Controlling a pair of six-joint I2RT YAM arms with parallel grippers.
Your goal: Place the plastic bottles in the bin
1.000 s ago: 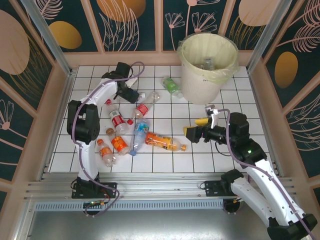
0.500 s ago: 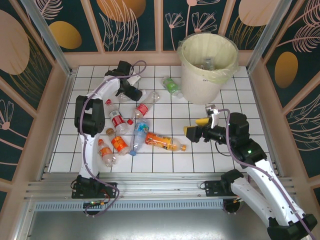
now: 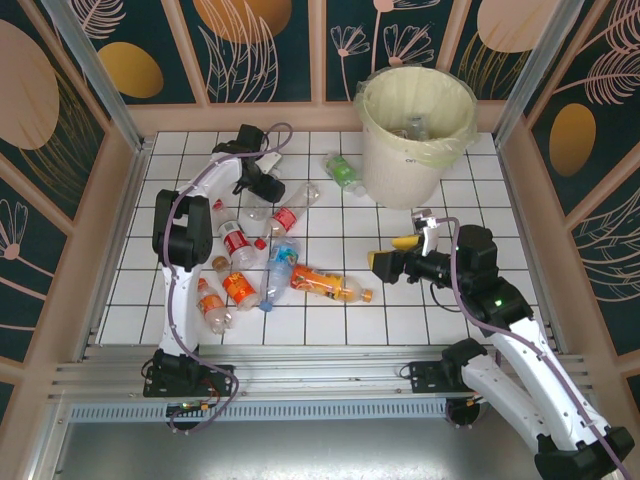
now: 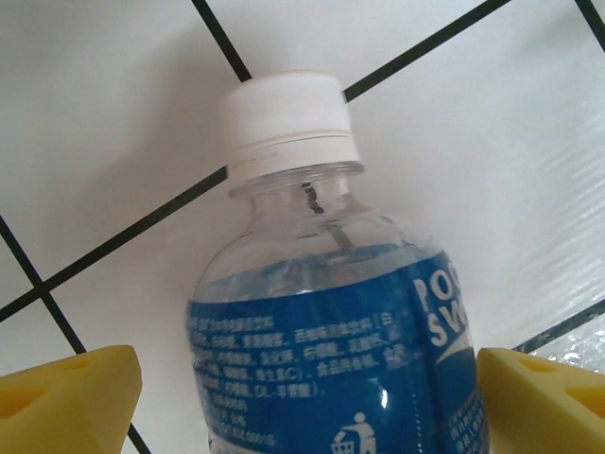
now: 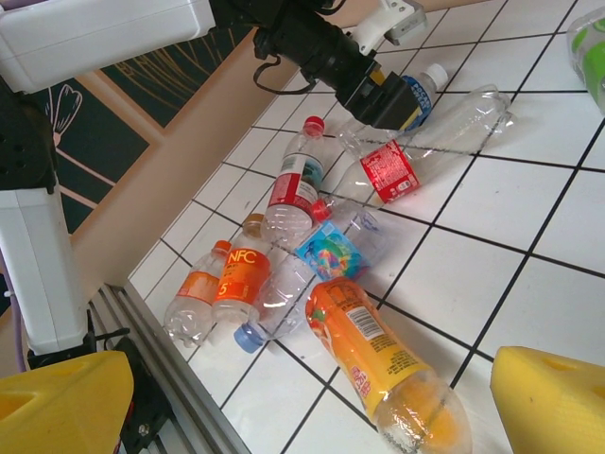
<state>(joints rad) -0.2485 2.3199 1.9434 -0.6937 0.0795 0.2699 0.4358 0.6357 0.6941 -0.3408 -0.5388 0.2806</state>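
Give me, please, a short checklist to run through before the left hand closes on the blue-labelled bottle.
1. Blue-labelled bottle lies between the fingers of the left hand: ok.
2. Left hand open: ok.
3. White cap on the bottle: ok.
4. Red-labelled bottle beside it out of the fingers' way: cannot tell.
5. Bin upright, mouth unobstructed: ok.
6. Right hand open, holding nothing, apart from the bin: ok.

Bare tiles [image 3: 345, 228] are left open in front of the bin [image 3: 415, 150] and toward its left. Just left of the bin, passage is narrowed by a green-labelled bottle [image 3: 345, 172]. Farther left of the bin, the floor is crowded by a heap of bottles [image 3: 280, 262], overhung by the left arm [image 3: 205, 185].
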